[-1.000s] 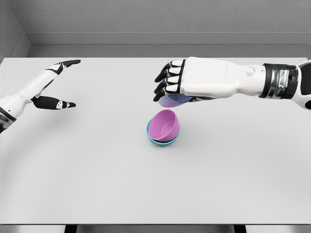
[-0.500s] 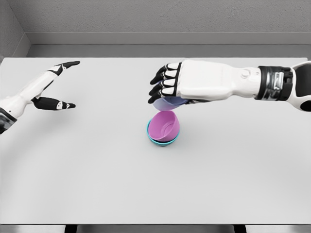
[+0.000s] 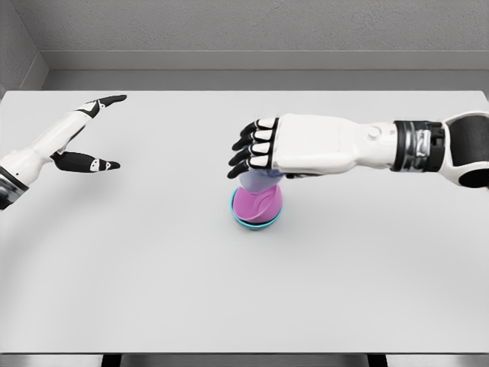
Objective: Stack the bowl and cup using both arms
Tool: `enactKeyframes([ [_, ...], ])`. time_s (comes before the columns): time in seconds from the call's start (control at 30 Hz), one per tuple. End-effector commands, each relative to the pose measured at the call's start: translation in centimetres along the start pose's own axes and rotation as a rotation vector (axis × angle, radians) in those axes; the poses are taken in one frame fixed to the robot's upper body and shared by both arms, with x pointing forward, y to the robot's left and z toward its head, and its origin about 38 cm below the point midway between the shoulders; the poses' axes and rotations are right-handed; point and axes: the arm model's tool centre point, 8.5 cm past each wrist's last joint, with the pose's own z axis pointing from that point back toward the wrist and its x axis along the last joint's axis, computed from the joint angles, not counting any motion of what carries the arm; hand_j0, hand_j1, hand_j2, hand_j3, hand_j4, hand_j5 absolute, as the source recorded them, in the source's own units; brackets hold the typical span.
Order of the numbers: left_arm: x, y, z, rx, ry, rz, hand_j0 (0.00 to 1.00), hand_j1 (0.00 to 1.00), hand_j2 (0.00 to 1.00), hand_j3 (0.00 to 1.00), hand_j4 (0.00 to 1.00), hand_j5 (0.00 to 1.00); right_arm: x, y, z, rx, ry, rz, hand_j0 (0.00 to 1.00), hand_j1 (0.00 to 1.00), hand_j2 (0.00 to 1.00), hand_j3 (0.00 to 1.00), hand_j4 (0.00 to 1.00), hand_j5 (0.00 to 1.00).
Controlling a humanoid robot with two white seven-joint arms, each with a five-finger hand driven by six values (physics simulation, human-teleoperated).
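We note the right hand (image 3: pixel 263 153) grasping a lavender cup (image 3: pixel 258 182), lowered into the pink bowl (image 3: pixel 258 202) nested in a teal bowl (image 3: pixel 244 221). Left hand (image 3: pixel 72 145), far left of the bowls, hangs released.

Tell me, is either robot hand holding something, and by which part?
The right robot hand holds a lavender cup by its upper part, over the pink bowl. The left holds nothing.

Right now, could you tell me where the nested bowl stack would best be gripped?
Probably by the teal outer bowl's rim on its left, coming from the free left hand; the right hand and lavender cup cover the top.
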Motion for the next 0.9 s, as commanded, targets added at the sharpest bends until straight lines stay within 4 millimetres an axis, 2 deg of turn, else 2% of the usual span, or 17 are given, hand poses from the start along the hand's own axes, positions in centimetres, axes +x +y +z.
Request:
enactKeyframes([
  [0.0, 0.0, 0.0, 0.0, 0.004, -0.003, 0.006, 1.00, 1.00, 1.00, 1.00, 1.00, 1.00, 0.0, 0.0, -0.2, 0.001, -0.001, 0.005, 0.85, 0.85, 0.85, 0.85, 0.85, 0.85],
  [0.23, 0.1, 0.0, -0.1, 0.004, -0.005, 0.007, 1.00, 1.00, 1.00, 1.00, 1.00, 1.00, 0.2, 0.5, -0.4, 0.007, -0.004, 0.006, 0.85, 0.85, 0.85, 0.85, 0.85, 0.85],
  [0.37, 0.1, 0.0, -0.1, 0.005, -0.006, 0.006, 1.00, 1.00, 1.00, 1.00, 1.00, 1.00, 0.1, 0.4, -0.3, 0.013, -0.002, 0.019, 0.96, 0.96, 0.96, 0.96, 0.96, 0.96],
  [0.57, 0.1, 0.1, -0.1, 0.007, -0.005, 0.005, 1.00, 1.00, 1.00, 1.00, 1.00, 1.00, -0.2, -0.2, 0.2, 0.014, 0.012, 0.037, 1.00, 1.00, 1.00, 1.00, 1.00, 1.00],
  [0.73, 0.0, 0.1, 0.1, 0.006, 0.000, 0.007, 1.00, 1.00, 1.00, 1.00, 1.00, 1.00, -1.2, -1.4, 2.8, 0.034, 0.075, 0.071, 1.00, 1.00, 1.00, 1.00, 1.00, 1.00],
  [0.8, -0.1, 0.0, 0.1, 0.006, 0.002, 0.008, 1.00, 1.00, 1.00, 1.00, 1.00, 1.00, -1.7, -1.8, 4.6, 0.046, 0.119, 0.082, 1.00, 1.00, 1.00, 1.00, 1.00, 1.00],
  [0.83, 0.0, 0.1, 0.1, 0.007, -0.001, 0.006, 1.00, 1.00, 1.00, 1.00, 1.00, 1.00, -2.1, -2.2, 6.6, 0.060, 0.168, 0.093, 1.00, 1.00, 1.00, 1.00, 1.00, 1.00],
  [0.87, -0.1, 0.1, 0.2, 0.008, 0.003, 0.008, 1.00, 1.00, 1.00, 1.00, 1.00, 1.00, -2.6, -2.1, 10.7, 0.113, 0.265, 0.093, 1.00, 1.00, 1.00, 1.00, 1.00, 1.00],
])
